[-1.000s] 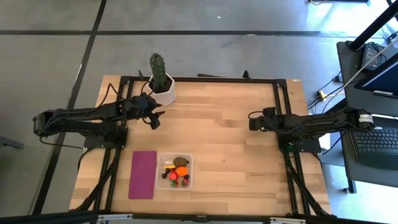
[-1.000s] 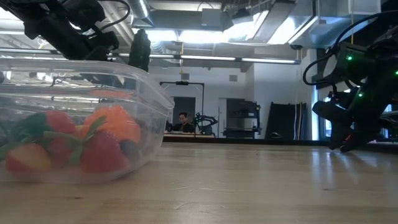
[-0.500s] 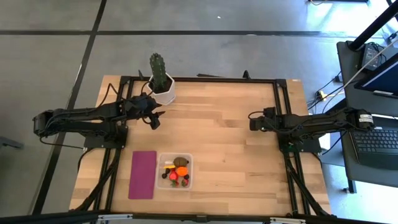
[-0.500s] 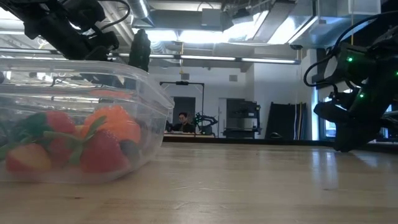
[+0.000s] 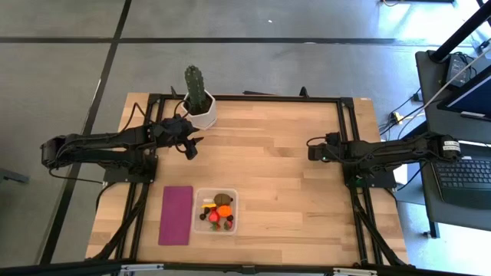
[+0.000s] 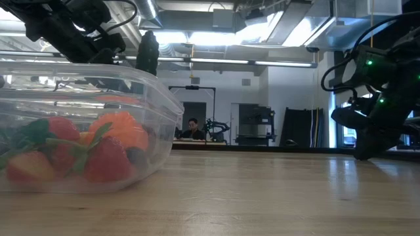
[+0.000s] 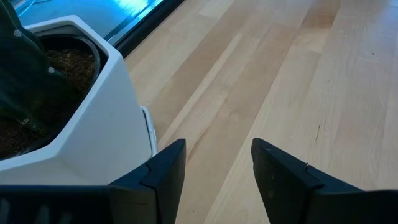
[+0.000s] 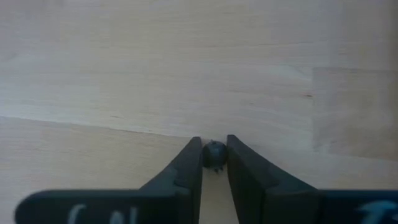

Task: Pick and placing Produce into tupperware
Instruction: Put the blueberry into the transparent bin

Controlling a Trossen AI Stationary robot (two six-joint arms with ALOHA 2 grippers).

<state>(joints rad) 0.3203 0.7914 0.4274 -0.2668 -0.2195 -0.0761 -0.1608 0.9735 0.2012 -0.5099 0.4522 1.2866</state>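
The clear tupperware (image 5: 235, 207) stands near the table's near edge, and in the low view its wall (image 6: 157, 98) is close up. Inside lie an orange ball (image 5: 223, 210), a brown kiwi (image 5: 223, 198) and red strawberries (image 6: 105, 160). My right gripper (image 8: 214, 142) is over the right half of the table (image 5: 311, 150), pointing down, shut on a tiny dark berry (image 8: 215, 154). My left gripper (image 7: 217, 146) is open and holds nothing; it hovers beside the white cactus pot (image 7: 74, 112) at the far left (image 5: 191, 150). My right gripper pinches the tiny dark berry (image 8: 215, 155) between its two fingertips (image 8: 193, 155), one on each side of it. The fingers come from above, pointing down at the bare wood. Whether the berry still rests on the table does not show.
A green cactus (image 5: 196, 84) in its white pot (image 5: 202, 113) stands at the far left edge. A flat magenta rectangle (image 5: 176, 215) lies just left of the tupperware. Bare wood stretches between the two arms and across the table's right half.
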